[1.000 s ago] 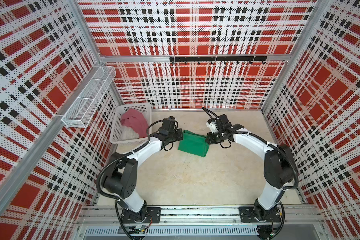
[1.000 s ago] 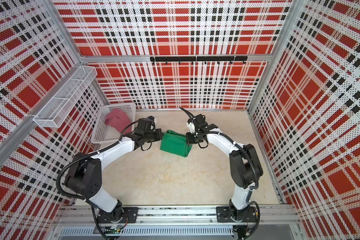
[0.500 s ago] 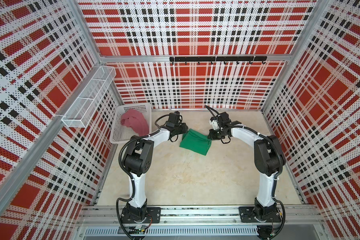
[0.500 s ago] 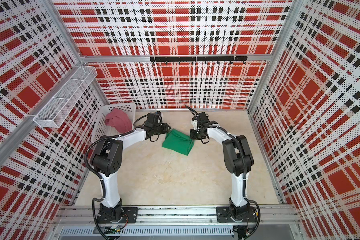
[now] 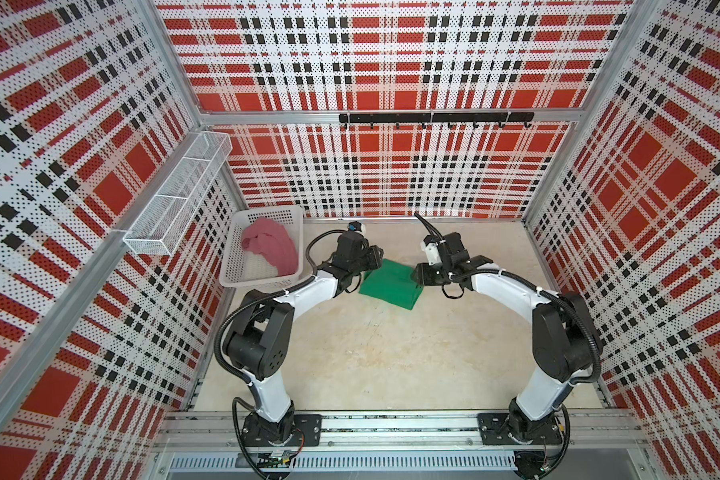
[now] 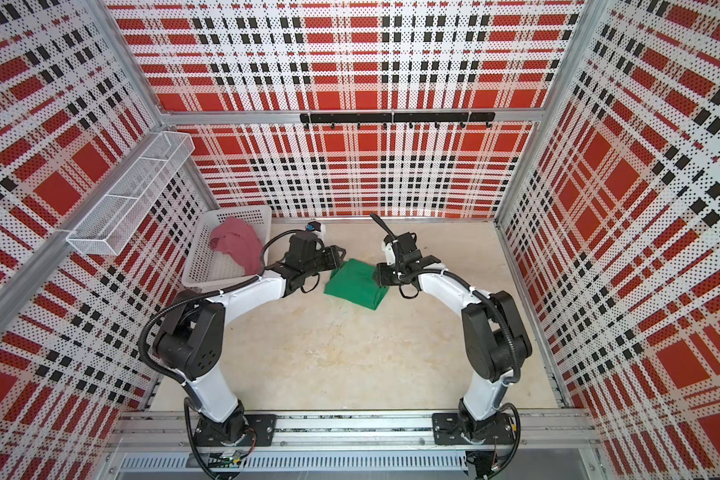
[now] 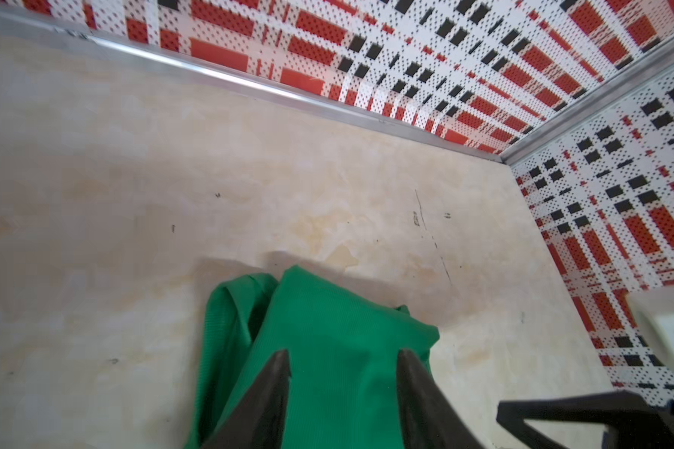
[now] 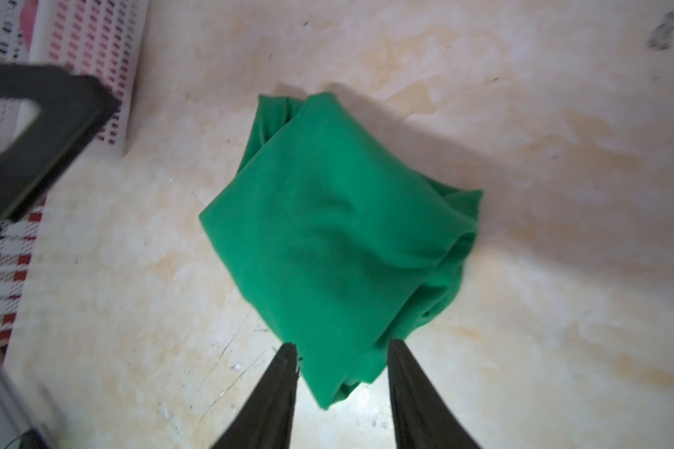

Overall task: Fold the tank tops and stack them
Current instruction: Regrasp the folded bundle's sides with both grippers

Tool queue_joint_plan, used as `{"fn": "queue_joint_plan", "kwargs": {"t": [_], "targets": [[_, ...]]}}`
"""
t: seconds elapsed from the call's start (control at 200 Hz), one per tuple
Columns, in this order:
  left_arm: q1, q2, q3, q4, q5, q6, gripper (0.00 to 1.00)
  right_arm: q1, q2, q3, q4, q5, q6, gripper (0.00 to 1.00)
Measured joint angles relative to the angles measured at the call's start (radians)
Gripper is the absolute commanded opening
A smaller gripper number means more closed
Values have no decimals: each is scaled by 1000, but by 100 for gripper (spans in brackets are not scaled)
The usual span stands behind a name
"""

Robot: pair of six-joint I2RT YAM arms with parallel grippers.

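The table [image 5: 391,353] fills mid-frame, with the basket [image 5: 262,284] left of centre. The green top [image 5: 389,282] lies folded at centre, the pink top [image 5: 273,249] crumpled in the basket. Left gripper [image 7: 344,353] and right gripper [image 8: 342,345] flank the green top, jaws half open, empty. Best withdraw straight up, sparing the folds.

Take the green tank top [image 5: 389,284] as dial centre in both top views. Bare table [image 5: 391,357] lies open for you from 4 through 8 o'clock. The left gripper [image 5: 370,271] crowds 9 and the right gripper [image 5: 419,277] crowds 3. The white basket [image 5: 262,283] blocks beyond 9, the back wall [image 5: 391,178] beyond 12.
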Motion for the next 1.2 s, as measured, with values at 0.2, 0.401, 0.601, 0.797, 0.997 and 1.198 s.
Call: {"fn": "queue_joint_plan", "kwargs": {"t": [0.2, 0.401, 0.601, 0.797, 0.997, 1.198], "targets": [[-6, 105, 68, -27, -8, 11, 32, -40, -1, -92, 109, -54, 106, 29], [-39, 110, -62, 46, -3, -45, 32, 13, 30, -124, 261, -109, 205, 20], [-66, 116, -206, 147, -7, -109, 29, 23, 129, -147, 332, -107, 232, 15], [-138, 9, -410, 281, -35, -195, 27, -3, 98, -264, 341, -71, 219, 16], [-213, -201, -540, 143, -37, -240, 41, -21, -65, -326, 175, -47, 163, 26], [-102, -298, -396, -25, -27, -148, 45, -71, -164, -237, 92, -86, 72, 34]]}}
